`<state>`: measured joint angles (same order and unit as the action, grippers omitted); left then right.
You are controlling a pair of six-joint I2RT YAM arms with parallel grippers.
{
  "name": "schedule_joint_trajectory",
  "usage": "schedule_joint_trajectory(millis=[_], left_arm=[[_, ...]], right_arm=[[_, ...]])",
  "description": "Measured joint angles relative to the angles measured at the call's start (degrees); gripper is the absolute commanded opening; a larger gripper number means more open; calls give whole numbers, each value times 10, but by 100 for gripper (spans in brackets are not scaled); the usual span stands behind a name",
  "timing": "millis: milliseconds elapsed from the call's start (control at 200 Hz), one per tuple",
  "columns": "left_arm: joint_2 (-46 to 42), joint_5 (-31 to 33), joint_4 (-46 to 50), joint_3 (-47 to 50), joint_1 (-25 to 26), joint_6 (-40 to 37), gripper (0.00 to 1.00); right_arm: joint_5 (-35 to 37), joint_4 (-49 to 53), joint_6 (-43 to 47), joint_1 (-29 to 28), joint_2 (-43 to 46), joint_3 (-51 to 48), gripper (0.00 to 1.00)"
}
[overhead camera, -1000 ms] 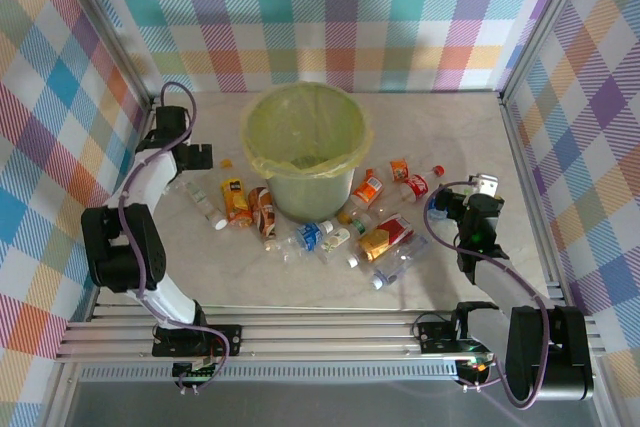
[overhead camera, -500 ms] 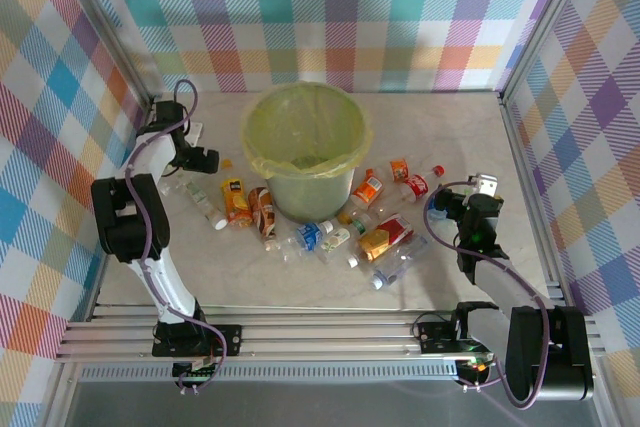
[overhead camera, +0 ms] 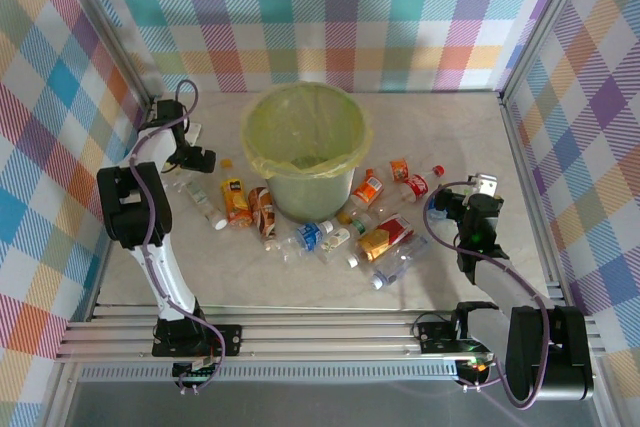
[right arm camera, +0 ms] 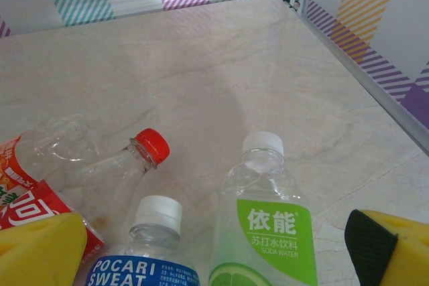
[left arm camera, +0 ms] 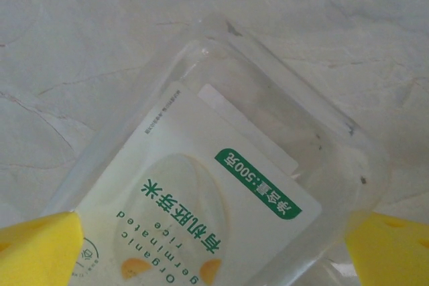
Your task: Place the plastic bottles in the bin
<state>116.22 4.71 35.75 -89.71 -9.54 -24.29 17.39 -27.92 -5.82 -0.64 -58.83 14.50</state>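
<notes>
The bin (overhead camera: 305, 152), a pale green bucket with a yellow-green liner, stands mid-table. Plastic bottles lie around its front: an orange-labelled one (overhead camera: 237, 202), a brown one (overhead camera: 263, 212), a red-labelled one (overhead camera: 420, 185) and a cluster (overhead camera: 385, 239). My left gripper (overhead camera: 199, 159) is left of the bin. It is open (left arm camera: 211, 242) and straddles a clear bottle with a white label (left arm camera: 201, 199), without gripping it. My right gripper (overhead camera: 438, 209) is open (right arm camera: 214, 242) over a green-labelled soda bottle (right arm camera: 268, 226), a Pocari Sweat bottle (right arm camera: 151, 246) and a red-capped clear bottle (right arm camera: 127, 165).
Checked walls with metal frame posts close in the table on the left, back and right (right arm camera: 348, 65). A metal rail (overhead camera: 320, 332) runs along the near edge. Bare marble lies behind and to the right of the bin (overhead camera: 450, 127).
The left arm's elbow has moved back and slightly away from the left wall, while its gripper has come down left of the bin. The right arm has not moved.
</notes>
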Motion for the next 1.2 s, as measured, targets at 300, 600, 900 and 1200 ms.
schedule_joint_trajectory(millis=[300,600,900,1200], left_arm=[[42,14,-12,-54,-7,-6,100],[48,7,-20,-95,-10,24,100],[51,-34,-5,-194,-14,-23,100],[51,-158,55,-181,-68,-159,100]], right_arm=[[0,0,7,0,0,0,100],[0,0,8,0,-9,2,100],[0,0,12,0,-9,3,100],[0,0,20,0,-14,3,100]])
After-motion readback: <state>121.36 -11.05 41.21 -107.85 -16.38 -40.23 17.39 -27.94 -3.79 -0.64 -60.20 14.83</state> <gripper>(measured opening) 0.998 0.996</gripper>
